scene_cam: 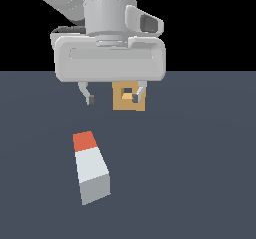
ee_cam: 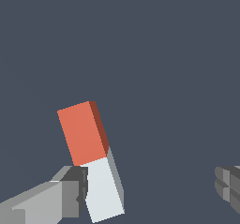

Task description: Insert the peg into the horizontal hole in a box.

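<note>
Dark slate desk [scene_cam: 200, 183] under a black backdrop. We note the claw [scene_cam: 113, 100] hanging spread and empty above the desk. Exterior view: the peg [scene_cam: 91, 167] lies flat below and nearer the camera than the claw; the box [scene_cam: 129, 96] with its hole [scene_cam: 128, 94] sits behind one finger. Wrist view shows only the peg [ee_cam: 92, 160], just beside one fingertip [ee_cam: 75, 192]; no box.

Bare floor [scene_cam: 200, 183] lies all round my peg [scene_cam: 90, 165]; my spread fingers [scene_cam: 90, 100] hang clear above it, the box [scene_cam: 121, 103] standing well behind.
</note>
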### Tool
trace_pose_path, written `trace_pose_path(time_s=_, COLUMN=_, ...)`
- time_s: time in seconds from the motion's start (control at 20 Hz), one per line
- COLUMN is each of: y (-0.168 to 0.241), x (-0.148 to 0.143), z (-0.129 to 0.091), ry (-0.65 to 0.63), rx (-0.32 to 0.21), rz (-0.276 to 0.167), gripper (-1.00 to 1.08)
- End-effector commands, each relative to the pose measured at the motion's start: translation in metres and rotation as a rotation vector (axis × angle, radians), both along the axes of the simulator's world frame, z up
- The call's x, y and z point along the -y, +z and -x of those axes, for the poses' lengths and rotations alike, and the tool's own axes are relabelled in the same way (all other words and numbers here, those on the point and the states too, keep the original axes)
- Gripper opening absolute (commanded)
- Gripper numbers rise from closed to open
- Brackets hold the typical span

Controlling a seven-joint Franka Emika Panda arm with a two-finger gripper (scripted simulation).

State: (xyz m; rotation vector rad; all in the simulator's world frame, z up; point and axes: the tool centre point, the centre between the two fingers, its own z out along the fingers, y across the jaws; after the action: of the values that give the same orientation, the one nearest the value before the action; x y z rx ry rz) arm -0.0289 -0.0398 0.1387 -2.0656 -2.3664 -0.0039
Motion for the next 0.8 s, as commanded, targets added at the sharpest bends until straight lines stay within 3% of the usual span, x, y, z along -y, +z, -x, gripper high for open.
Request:
trace_pose_path(time_s=0.0, y=-0.009, x=0.011, z=0.007, ry=0.042, rx=0.000, rz=0.000, gripper=1.00)
trace_pose_path(time_s=0.75, y=-0.057, x=0.071, z=0.032, ry=0.265, rx=-0.001, rz=0.002, gripper=1.00)
